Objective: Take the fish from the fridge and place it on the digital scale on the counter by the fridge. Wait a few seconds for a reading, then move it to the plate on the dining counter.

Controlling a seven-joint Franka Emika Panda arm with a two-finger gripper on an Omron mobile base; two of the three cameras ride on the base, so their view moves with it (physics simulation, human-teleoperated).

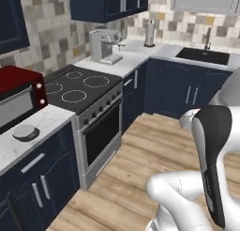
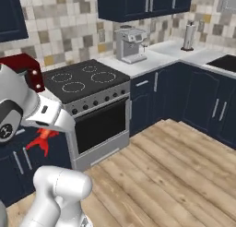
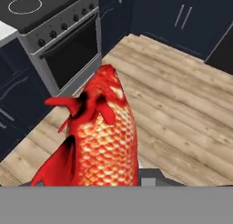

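The orange-red fish (image 3: 102,136) looms large in the hand view, head up, held over the wooden floor in my gripper (image 3: 113,181), which is shut on its lower body. In the right base view the fish (image 2: 43,138) hangs just below my forearm, in front of the navy cabinets. The digital scale (image 1: 25,132), round and dark grey, sits bare on the short marble counter (image 1: 51,119) left of the stove. The fridge, the plate and the dining counter are out of view.
A red microwave (image 1: 16,96) stands behind the scale. To its right is a black stove (image 1: 77,87) with an oven beneath. A coffee machine (image 1: 105,45) and a sink (image 1: 202,55) sit on the far counter. Open wooden floor (image 2: 175,170) lies ahead.
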